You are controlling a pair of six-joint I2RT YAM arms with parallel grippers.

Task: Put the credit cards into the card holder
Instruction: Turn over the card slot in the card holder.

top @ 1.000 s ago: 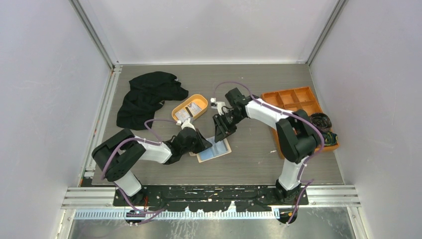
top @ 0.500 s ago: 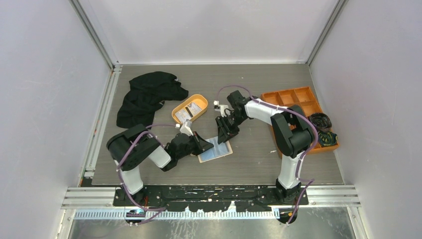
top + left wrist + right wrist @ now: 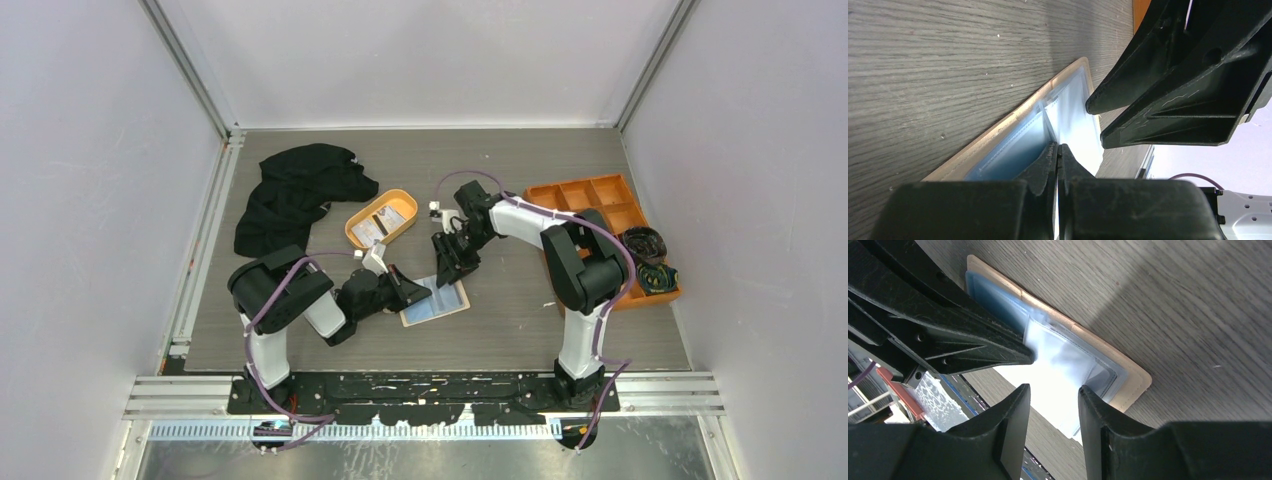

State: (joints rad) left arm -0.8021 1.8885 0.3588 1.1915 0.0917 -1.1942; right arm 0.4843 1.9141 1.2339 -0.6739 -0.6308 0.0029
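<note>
Just under the right gripper, whose fingers stand apart holding nothing, lies the unfolded card holder. The left gripper, tips pressed together, touches its blue inside. Farther off, credit cards sit in an orange tray.

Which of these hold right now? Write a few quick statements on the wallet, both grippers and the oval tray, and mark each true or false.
1. The card holder lies open on the table. True.
2. The left gripper is wide open. False: its jaws are shut, with the tips at the holder's blue inside.
3. The orange oval tray is empty. False: credit cards lie in it.
4. The right gripper is open above the card holder, gripping nothing. True.
</note>
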